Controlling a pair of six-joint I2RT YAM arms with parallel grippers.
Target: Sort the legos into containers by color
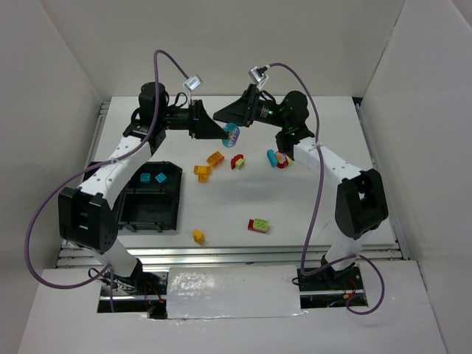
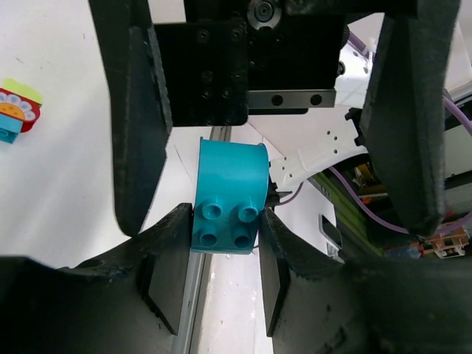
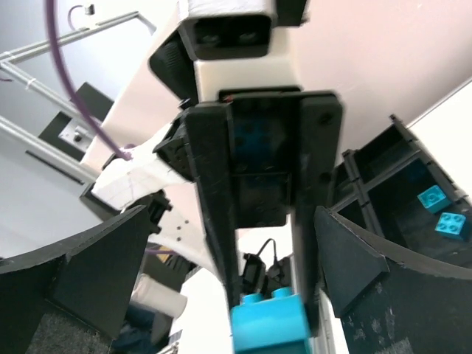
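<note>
Pinching a cyan brick (image 2: 230, 184), the left end effector (image 2: 223, 258) faces the right end effector (image 3: 232, 269), spread wide and empty.

The left gripper (image 3: 267, 284) fills the middle of the frame, seen end-on, its two black fingers (image 3: 214, 206) running down side by side. Between their lower ends sits a cyan brick (image 3: 270, 328), two studs showing on its top, pressed from both sides. The right gripper (image 3: 232, 214) is spread wide, one finger on each side of the left gripper and clear of it. Right of the left gripper lies the black tray (image 3: 398, 131), with two cyan bricks (image 3: 433, 198) together in one compartment. To the upper left of the left gripper a purple cable (image 3: 50, 22) curves down.
</note>
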